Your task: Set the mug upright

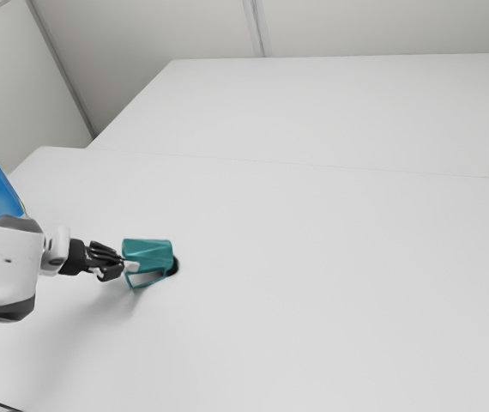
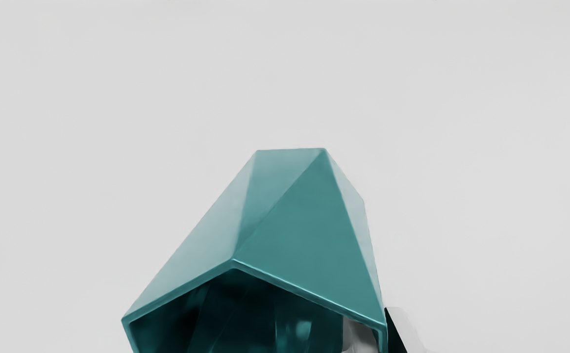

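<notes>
Teal mug (image 1: 148, 254) lay on its side on the tabletop (image 1: 313, 300).
The gripper (image 1: 117, 264) was at its open mouth; whether it was open or closed, I couldn't tell.

- Bench (image 1: 339, 300): wht., plain; soft shadow (image 1: 99, 322) on top.
- 2nd wht. surface (image 1: 339, 112) beyond bench.
- Walls (image 1: 159, 30): lt. grey, w/ vert. strip (image 1: 256, 26).

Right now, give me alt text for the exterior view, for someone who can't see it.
A teal mug is tipped on its side over a white table, its open end toward the black tool right beside it. The white robot arm reaches in from the exterior view's left, with pale walls behind.
</notes>
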